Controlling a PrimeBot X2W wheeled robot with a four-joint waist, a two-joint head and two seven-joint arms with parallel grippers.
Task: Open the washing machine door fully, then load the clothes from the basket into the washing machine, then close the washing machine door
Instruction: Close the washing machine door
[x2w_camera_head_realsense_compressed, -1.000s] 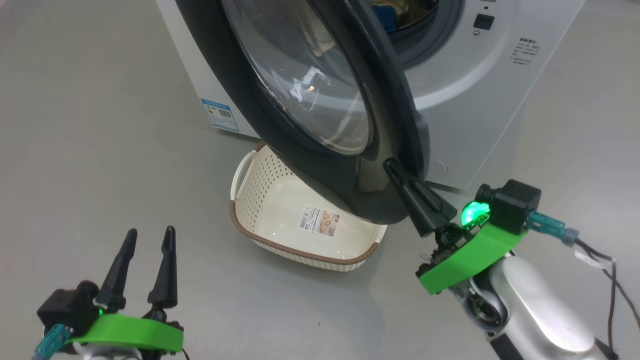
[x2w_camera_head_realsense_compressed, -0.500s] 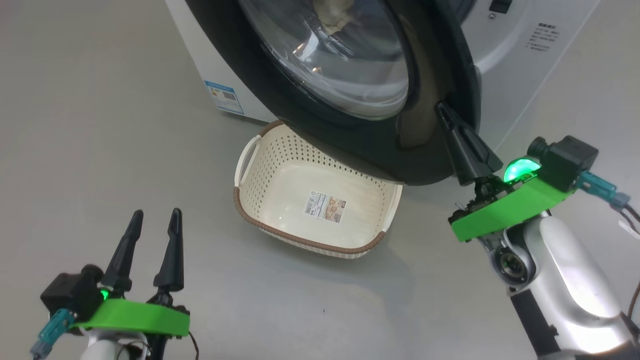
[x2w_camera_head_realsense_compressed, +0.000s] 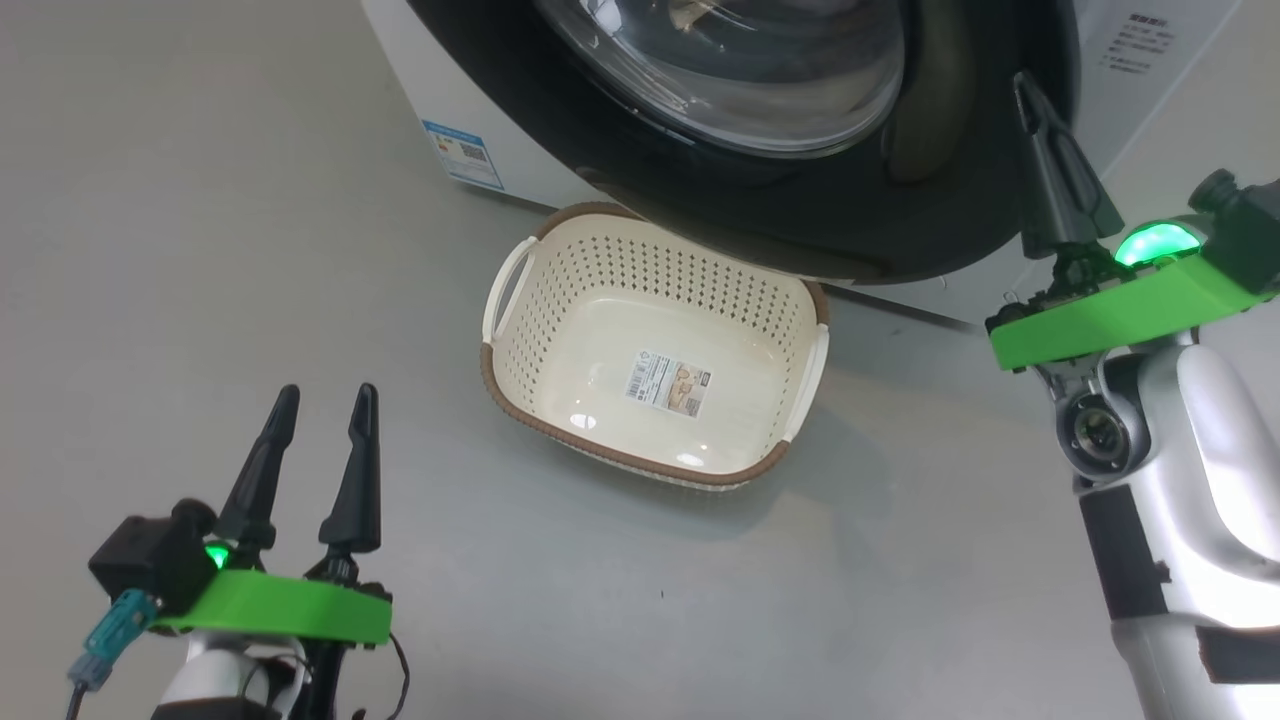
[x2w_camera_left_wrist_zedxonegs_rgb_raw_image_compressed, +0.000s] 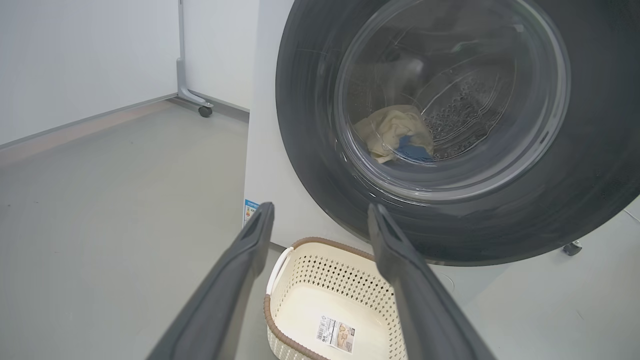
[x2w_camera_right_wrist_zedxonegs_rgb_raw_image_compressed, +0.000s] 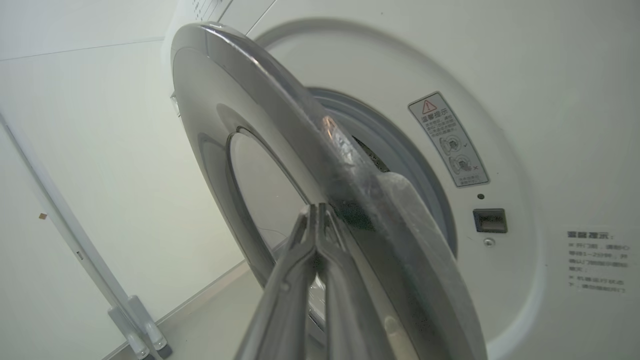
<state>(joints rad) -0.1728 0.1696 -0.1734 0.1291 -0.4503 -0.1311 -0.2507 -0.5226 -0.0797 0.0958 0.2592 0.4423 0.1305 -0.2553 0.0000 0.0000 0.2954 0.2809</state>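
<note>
The washing machine door (x2w_camera_head_realsense_compressed: 800, 225) stands ajar. Its glossy black rim overhangs the far edge of the basket (x2w_camera_head_realsense_compressed: 600, 445), and a wedge of gap shows the grey gasket (x2w_camera_right_wrist_zedxonegs_rgb_raw_image_compressed: 400, 145) on the white washing machine (x2w_camera_right_wrist_zedxonegs_rgb_raw_image_compressed: 550, 150). Through the glass the clothes (x2w_camera_left_wrist_zedxonegs_rgb_raw_image_compressed: 387, 132) lie in the drum. The right gripper (x2w_camera_head_realsense_compressed: 1024, 85), fingers pressed together on nothing, seems to touch the door's outer face near its free edge. The basket sits on the floor (x2w_camera_head_realsense_compressed: 200, 250) just before the machine, label sticker (x2w_camera_head_realsense_compressed: 668, 385) on its bottom. The left gripper (x2w_camera_head_realsense_compressed: 325, 395), fingers spread and holding nothing, hangs over open floor, well apart from the basket.
</note>
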